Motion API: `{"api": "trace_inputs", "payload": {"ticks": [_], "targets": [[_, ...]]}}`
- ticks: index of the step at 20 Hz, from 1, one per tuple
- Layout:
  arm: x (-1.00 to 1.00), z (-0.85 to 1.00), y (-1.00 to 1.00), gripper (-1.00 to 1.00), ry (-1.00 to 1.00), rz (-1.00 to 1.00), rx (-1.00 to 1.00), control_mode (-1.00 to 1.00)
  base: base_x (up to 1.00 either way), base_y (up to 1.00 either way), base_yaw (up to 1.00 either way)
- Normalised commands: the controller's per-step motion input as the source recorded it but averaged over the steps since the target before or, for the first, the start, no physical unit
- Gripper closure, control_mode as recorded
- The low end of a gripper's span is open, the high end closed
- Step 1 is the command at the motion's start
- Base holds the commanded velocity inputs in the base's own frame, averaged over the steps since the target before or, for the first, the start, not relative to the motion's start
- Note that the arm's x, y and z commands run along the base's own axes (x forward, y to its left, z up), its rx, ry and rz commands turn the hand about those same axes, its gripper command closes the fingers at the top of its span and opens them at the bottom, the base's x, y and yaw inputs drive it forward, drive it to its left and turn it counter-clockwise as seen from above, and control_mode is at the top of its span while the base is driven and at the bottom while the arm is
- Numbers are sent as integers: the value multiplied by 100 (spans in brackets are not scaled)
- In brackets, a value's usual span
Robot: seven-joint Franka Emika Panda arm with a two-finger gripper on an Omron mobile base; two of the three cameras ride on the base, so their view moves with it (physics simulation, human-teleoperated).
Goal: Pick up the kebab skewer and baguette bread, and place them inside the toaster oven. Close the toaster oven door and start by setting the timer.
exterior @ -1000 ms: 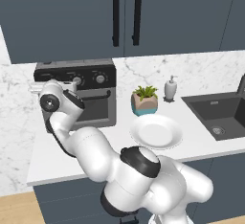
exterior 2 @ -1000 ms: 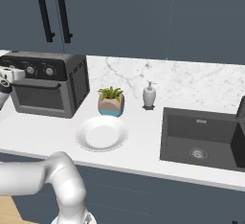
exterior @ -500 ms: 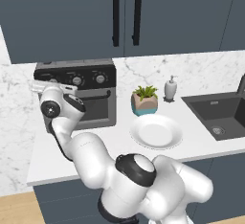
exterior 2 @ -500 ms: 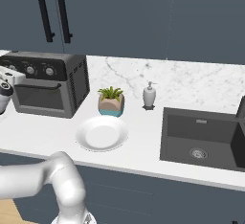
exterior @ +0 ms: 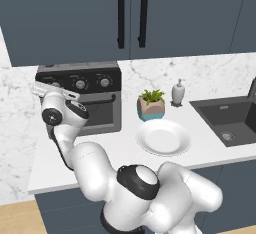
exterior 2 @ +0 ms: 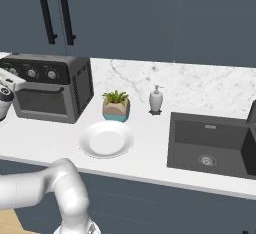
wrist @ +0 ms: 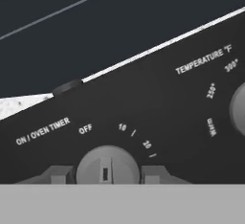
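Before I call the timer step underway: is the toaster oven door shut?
Yes, in the right base view the toaster oven door stands upright, flush with the toaster oven front.

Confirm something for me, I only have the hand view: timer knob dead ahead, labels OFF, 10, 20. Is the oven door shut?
Observer: Yes. In the left base view the toaster oven door stands upright, closed against the toaster oven.
Operator: Anything left on the plate?
Observer: The white plate on the counter looks bare; no skewer or bread on it.
Operator: What's next to the oven?
Observer: A small potted plant sits to its right, then a soap dispenser before the sink.
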Motion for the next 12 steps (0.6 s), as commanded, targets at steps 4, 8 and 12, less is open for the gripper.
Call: {"api": "trace_inputs", "payload": {"ticks": [4, 8, 12], "targets": [[0, 0, 0, 100, 0, 0, 15, -100, 0, 0, 0], [-1, 0, 0, 100, 0, 0, 16, -100, 0, 0, 0], [0, 0, 0, 100, 0, 0, 16, -100, 0, 0, 0]]}}
